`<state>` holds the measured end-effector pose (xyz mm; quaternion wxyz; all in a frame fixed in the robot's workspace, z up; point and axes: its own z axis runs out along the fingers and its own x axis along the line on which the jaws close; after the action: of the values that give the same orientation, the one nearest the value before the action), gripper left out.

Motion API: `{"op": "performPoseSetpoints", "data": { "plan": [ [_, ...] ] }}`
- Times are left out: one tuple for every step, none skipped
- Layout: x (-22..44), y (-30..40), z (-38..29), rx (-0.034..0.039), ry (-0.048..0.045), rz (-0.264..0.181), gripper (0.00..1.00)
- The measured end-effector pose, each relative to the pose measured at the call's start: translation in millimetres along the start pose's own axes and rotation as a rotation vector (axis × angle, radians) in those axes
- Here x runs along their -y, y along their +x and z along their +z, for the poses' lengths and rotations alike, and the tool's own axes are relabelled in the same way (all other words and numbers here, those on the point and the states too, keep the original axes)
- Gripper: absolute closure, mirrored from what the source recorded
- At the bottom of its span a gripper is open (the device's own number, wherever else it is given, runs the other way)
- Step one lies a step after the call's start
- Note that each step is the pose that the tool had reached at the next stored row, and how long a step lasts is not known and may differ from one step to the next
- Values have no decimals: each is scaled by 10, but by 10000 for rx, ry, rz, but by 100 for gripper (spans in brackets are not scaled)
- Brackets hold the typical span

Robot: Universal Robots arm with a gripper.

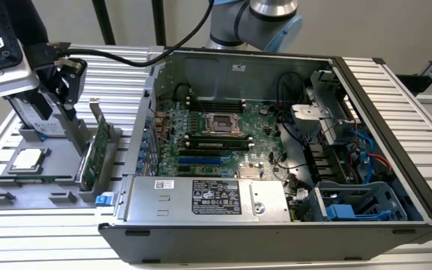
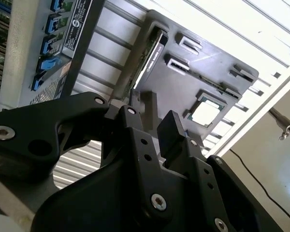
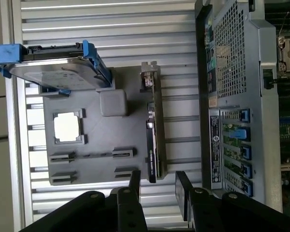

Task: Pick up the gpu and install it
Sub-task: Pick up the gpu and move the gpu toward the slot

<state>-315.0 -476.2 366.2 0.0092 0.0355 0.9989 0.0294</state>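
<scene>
The gpu [image 1: 96, 147] stands on its long edge in a slot of the grey holder tray [image 1: 51, 198], at the exterior view's left, just outside the open computer case [image 1: 276, 140]. Its green board and silver end bracket show there. In the first wrist view the gpu [image 3: 152, 140] is seen edge-on, and in the second wrist view the gpu [image 2: 150, 52] is a thin dark strip. My gripper [image 1: 70, 93] hangs above the tray, a little above the card. Its fingers stand open with nothing between them, in both wrist views [image 3: 159, 188] [image 2: 150, 126].
A silver hard drive in a blue frame [image 3: 53, 67] stands upright in the same tray [image 3: 121, 159]. A square processor chip [image 3: 67, 126] lies flat beside it. The motherboard's blue expansion slots [image 1: 201, 160] lie inside the case, beside the power supply [image 1: 208, 199].
</scene>
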Motion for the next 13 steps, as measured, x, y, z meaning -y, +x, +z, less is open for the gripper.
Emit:
{"op": "performPoseSetpoints", "data": {
  "plan": [
    [-1,0,8,1,-1,0,0],
    [-2,0,15,1,0,-1,0],
    [-3,0,22,0,-1,-1,0],
    [-5,0,30,1,-1,-1,0],
    [-7,1,38,1,-1,-1,0],
    [-9,1,46,0,-1,-1,0],
    [-11,1,55,0,-1,-1,0],
    [-12,2,63,1,-1,-1,0],
    [-13,2,72,1,-2,-1,0],
    [-14,2,79,1,-1,-1,0],
    [-15,3,86,1,-1,0,0],
    [-17,3,94,0,0,0,0],
    [-20,4,102,1,-1,0,0]
  ]
}}
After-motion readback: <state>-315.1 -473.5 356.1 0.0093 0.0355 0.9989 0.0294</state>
